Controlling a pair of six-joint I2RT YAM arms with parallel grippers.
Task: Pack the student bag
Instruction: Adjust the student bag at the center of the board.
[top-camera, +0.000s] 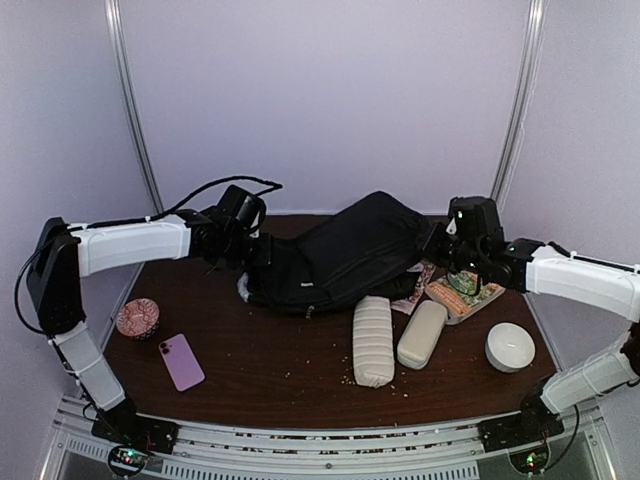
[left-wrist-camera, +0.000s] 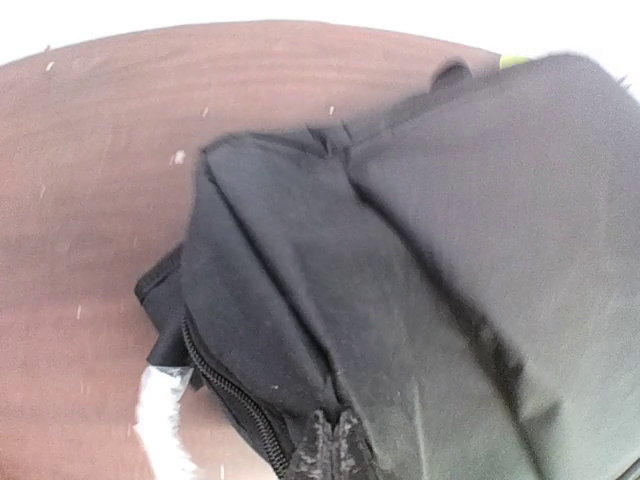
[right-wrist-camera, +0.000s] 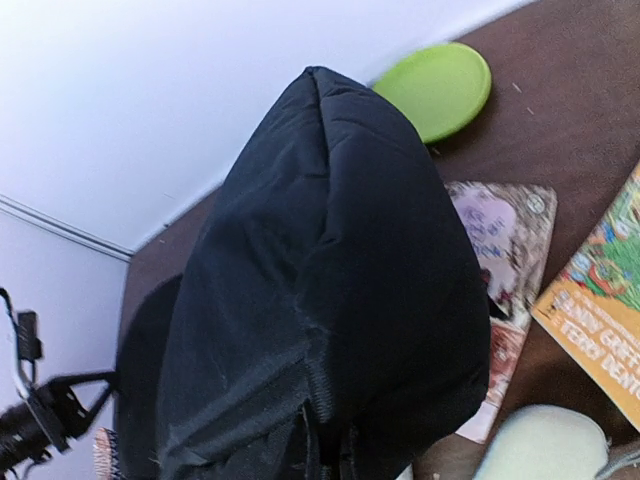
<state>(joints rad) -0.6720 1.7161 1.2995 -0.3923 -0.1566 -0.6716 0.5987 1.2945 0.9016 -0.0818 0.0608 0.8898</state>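
The student bag (top-camera: 340, 255), a large soft black backpack, lies across the back middle of the brown table. My left gripper (top-camera: 250, 250) is at its left end, shut on a fold of black fabric beside a zipper (left-wrist-camera: 225, 385), with the fingertips pinched together at the bottom of the left wrist view. My right gripper (top-camera: 437, 245) is shut on the bag's right end. In the right wrist view the bag (right-wrist-camera: 330, 280) bulges up and hides those fingers. A silvery-white bit (left-wrist-camera: 160, 420) shows under the bag's left corner.
In front of the bag lie a ribbed cream pouch (top-camera: 373, 340) and a beige case (top-camera: 421, 334), with a white round object (top-camera: 510, 346) to the right. Picture books (top-camera: 462, 295) and a green disc (right-wrist-camera: 437, 88) sit by the right arm. A pink phone (top-camera: 181, 361) and a round pink tin (top-camera: 138, 318) lie at the left.
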